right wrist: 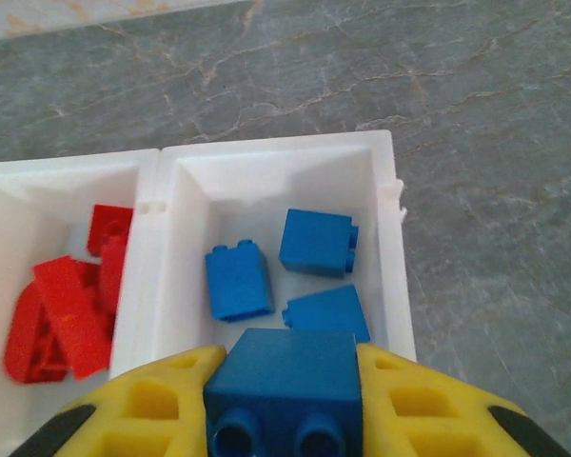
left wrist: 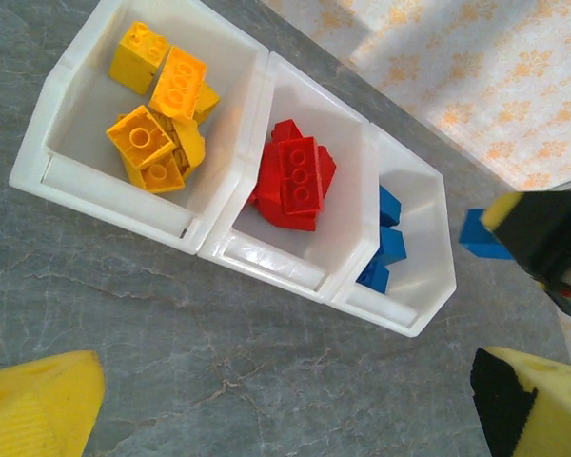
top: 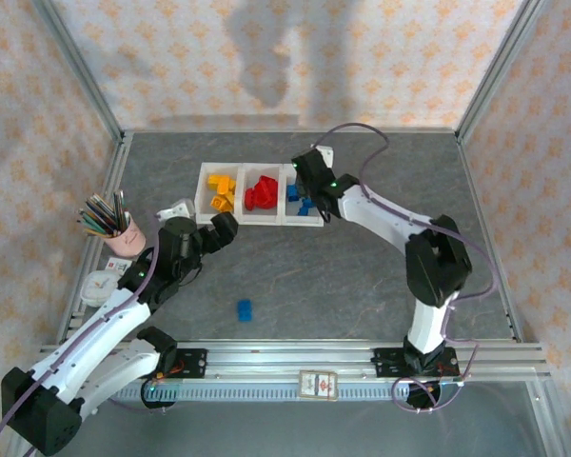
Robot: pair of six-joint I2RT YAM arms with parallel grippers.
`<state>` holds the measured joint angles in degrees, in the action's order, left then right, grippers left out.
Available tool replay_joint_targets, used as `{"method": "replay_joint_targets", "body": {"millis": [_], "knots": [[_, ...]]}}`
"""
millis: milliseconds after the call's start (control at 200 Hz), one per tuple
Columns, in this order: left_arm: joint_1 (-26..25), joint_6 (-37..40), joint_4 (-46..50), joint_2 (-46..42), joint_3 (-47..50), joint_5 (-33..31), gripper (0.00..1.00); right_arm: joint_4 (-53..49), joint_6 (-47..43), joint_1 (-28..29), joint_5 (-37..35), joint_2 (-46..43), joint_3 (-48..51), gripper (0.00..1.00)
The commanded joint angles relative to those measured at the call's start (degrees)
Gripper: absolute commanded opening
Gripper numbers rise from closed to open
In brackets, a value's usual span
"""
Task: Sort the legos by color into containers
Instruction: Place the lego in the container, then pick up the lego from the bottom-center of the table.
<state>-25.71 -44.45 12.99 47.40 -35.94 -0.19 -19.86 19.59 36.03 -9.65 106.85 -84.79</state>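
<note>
The containers (top: 257,222) are three joined white bins at the back of the table. Their compartments hold yellow legos (top: 221,193), red legos (top: 261,193) and blue legos (top: 293,193). My right gripper (right wrist: 284,405) hangs over the blue compartment (right wrist: 385,248), shut on a blue lego (right wrist: 284,376). Three blue legos (right wrist: 238,279) lie on the floor below it. A loose blue lego (top: 245,309) lies on the table near the front. My left gripper (left wrist: 285,409) is open over bare table just in front of the bins (left wrist: 124,205), with nothing between its fingers (left wrist: 38,405).
A pink cup of pencils (top: 122,233) stands at the left, with a small white clock (top: 100,286) in front of it. A metal rail (top: 314,357) runs along the near edge. Patterned walls enclose the table on three sides.
</note>
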Motion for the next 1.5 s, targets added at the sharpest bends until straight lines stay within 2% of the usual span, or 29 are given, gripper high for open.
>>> {"method": "replay_joint_targets", "body": {"millis": [0,135,295,380,706,881,1041,1496], "knots": [[0.49,1.51,-2.93,0.7,-1.25,0.02,1.0,1.51,-3.68,-0.95,2.44,5.13,-4.69,0.29],[0.53,1.9,-2.63,1.21,-1.81,-0.68,1.0,1.29,-5.7,-1.55,2.39,11.5,-10.54,0.3],[0.62,2.43,-2.28,1.21,-2.06,-1.52,1.0,0.01,-6.74,-2.11,1.74,13.99,-14.23,0.45],[0.59,2.52,-2.27,1.36,-2.2,-1.57,1.0,0.08,-7.37,-2.11,1.73,12.49,-13.91,0.54],[0.67,2.82,1.12,-1.02,-3.4,-2.37,1.0,1.82,-5.96,0.75,2.08,-1.48,-1.9,0.62],[0.69,2.35,4.65,-4.17,-3.15,-3.57,1.0,1.78,-4.73,5.97,1.99,-8.08,5.89,0.66],[0.67,0.83,8.84,-7.41,-1.71,-4.49,1.0,0.96,-2.36,13.02,2.41,-11.16,10.49,0.7],[0.67,-4.14,20.4,-17.95,1.47,-9.2,1.0,6.46,9.24,33.6,4.32,-7.67,18.43,0.78]]}}
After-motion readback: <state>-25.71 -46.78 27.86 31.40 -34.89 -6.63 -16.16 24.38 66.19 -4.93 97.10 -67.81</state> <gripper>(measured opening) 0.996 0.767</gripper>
